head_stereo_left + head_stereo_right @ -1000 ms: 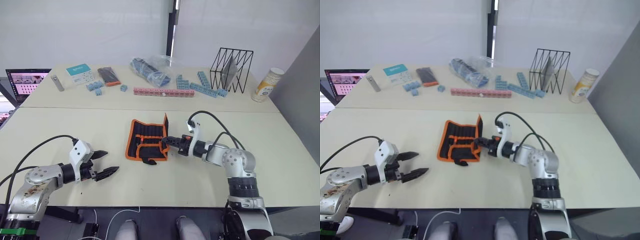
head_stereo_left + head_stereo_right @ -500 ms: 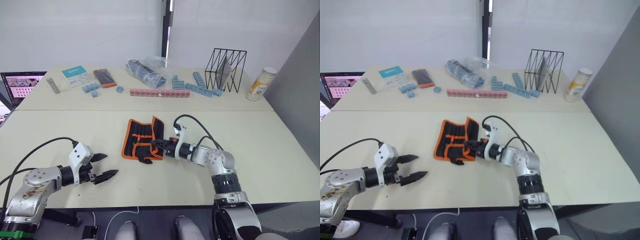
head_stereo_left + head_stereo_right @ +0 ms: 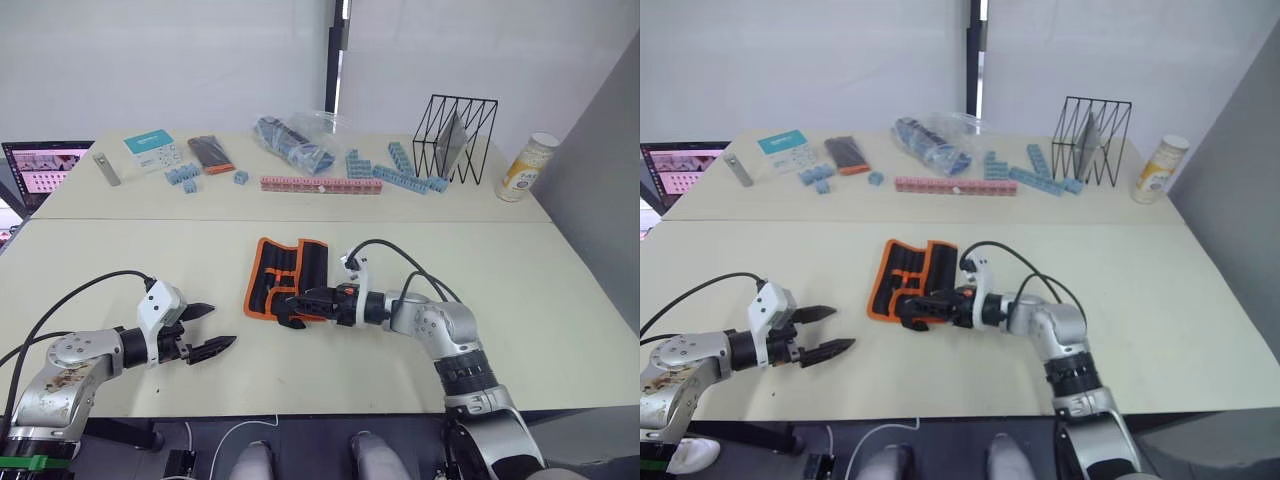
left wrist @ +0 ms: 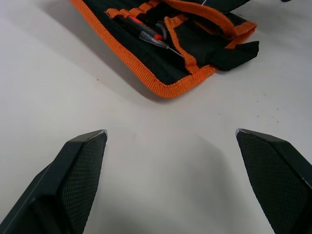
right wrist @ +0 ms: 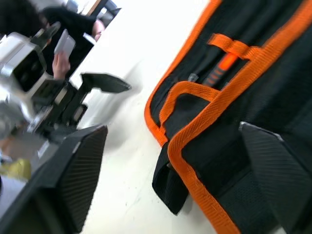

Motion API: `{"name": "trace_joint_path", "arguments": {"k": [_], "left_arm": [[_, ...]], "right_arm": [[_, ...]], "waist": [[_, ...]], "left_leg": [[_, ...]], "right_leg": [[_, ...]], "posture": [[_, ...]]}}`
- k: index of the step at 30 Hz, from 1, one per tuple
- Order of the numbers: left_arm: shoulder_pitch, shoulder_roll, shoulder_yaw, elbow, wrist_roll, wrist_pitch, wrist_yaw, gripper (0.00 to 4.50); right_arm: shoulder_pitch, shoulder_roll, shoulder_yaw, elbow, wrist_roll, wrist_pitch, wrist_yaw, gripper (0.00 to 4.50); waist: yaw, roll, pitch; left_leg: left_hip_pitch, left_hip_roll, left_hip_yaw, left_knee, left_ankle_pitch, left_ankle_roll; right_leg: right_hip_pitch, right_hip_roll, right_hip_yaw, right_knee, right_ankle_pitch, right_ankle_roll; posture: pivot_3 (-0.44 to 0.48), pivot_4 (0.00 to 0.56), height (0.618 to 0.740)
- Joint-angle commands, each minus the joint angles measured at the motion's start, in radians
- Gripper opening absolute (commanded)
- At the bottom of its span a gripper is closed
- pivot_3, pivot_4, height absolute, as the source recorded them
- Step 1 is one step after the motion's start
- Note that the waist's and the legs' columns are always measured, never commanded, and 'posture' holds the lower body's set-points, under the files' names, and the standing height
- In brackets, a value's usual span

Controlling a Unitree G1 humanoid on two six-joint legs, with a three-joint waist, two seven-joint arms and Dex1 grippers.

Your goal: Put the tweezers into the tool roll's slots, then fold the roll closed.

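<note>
The tool roll [image 3: 285, 278] is seen lying partly folded near the middle of the pale counter [image 3: 560, 290], its black fabric bordered with bright orange webbing; the right gripper [image 3: 292, 299] is placed over the roll's near edge, and in the right wrist view its two fingers [image 5: 78, 165] are spread wide, with the orange-edged flap lying between them and nothing gripped; whether the fingers touch the fabric cannot be told. Inside the roll, a slim pointed tool with an orange handle [image 4: 146, 33] is seen tucked under the stitched pockets; a black tab [image 4: 236, 52] projects from the roll's corner. The left gripper [image 3: 205, 330] is held low over the bare counter, well apart from the roll, its textured black wedge-shaped fingers [image 4: 80, 168] spread wide and empty; the roll is seen ahead of them.
</note>
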Motion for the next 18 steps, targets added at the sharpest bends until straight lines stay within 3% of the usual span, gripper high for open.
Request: {"name": "trace_joint_path", "arguments": {"k": [1, 5, 6, 13, 18], "left_arm": [[-0.040, 0.004, 0.038, -0.004, -0.053, 0.029, -0.014, 4.50], [-0.079, -0.010, 0.066, -0.003, -0.123, 0.094, -0.009, 4.50], [-0.083, -0.012, 0.069, -0.003, -0.131, 0.104, -0.008, 4.50], [-0.094, -0.036, 0.076, -0.049, -0.218, 0.225, 0.015, 4.50], [-0.125, -0.054, 0.078, -0.053, -0.263, 0.333, 0.088, 4.50]], "right_arm": [[-0.013, -0.051, -0.017, -0.101, -0.017, -0.146, 0.083, 4.46], [-0.018, -0.105, 0.007, -0.089, -0.087, -0.282, 0.128, 4.46], [-0.018, -0.107, 0.011, -0.082, -0.096, -0.304, 0.134, 3.94], [-0.003, -0.093, 0.106, 0.010, -0.251, -0.510, 0.147, 1.56], [0.011, -0.070, 0.158, 0.098, -0.331, -0.553, 0.130, 0.03]], "waist": [[0.001, 0.000, 0.001], [0.001, 0.000, 0.001], [0.001, 0.000, 0.001], [-0.001, 0.000, 0.001], [0.000, 0.000, 0.001]], "left_leg": [[-0.001, 0.000, 0.000, 0.000, 0.000, 0.000], [-0.003, 0.000, 0.000, 0.001, 0.000, 0.000], [-0.003, 0.000, 0.000, 0.001, 0.000, 0.000], [-0.003, 0.000, 0.000, 0.000, 0.000, 0.000], [-0.003, 0.000, 0.000, 0.001, 0.000, 0.000]], "right_leg": [[-0.001, 0.000, 0.000, 0.000, 0.000, 0.000], [-0.002, 0.000, 0.000, 0.000, 0.000, 0.000], [-0.002, 0.000, 0.000, 0.000, 0.000, 0.000], [-0.003, 0.000, 0.000, 0.001, 0.004, 0.007], [-0.002, 0.000, 0.000, 0.001, 0.004, 0.008]], "posture": [[0.000, 0.150, 0.740], [0.000, 0.150, 0.740], [0.000, 0.150, 0.740], [0.000, 0.150, 0.740], [0.000, 0.150, 0.740]]}}
